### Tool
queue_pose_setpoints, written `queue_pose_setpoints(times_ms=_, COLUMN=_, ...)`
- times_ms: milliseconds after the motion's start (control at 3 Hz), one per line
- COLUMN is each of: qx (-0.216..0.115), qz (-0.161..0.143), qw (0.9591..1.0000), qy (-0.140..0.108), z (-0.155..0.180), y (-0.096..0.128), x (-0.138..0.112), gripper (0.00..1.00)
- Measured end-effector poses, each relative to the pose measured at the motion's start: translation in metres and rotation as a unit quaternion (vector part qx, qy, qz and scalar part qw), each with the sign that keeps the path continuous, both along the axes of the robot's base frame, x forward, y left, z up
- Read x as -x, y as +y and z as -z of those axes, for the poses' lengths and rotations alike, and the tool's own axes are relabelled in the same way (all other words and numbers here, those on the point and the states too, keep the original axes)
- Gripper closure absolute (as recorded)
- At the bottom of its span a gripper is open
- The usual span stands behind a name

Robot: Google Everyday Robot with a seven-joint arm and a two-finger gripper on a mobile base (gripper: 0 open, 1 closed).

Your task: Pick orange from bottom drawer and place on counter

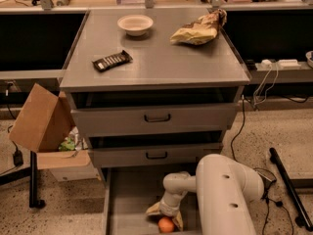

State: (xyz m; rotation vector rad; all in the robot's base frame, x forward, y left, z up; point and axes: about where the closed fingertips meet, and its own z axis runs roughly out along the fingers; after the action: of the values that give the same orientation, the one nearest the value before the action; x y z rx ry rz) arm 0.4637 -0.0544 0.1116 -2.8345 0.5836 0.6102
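Arm (225, 190): smooth off-white shell, bulky rounded links, small dark dots on the largest. Gripper (165, 215), down in the bottom drawer (129, 199), carries tan fingers (152, 209) spread apart.
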Motion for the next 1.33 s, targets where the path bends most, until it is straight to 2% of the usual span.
queue_pose_setpoints(times_ms=333, qx=0.007, qz=-0.006, qw=1.0, qy=0.001, z=-0.0018, y=0.0017, x=0.0052, gripper=0.0)
queue_pose_setpoints(times_ms=667, qx=0.012, qz=-0.012, qw=0.9999, qy=0.003, z=-0.0016, y=0.004, x=0.0088, gripper=0.18)
queue_pose_setpoints(times_ms=1333, qx=0.008, qz=-0.008, qw=0.9999, qy=-0.001, z=-0.0063, y=0.0014, x=0.0092, gripper=0.65)
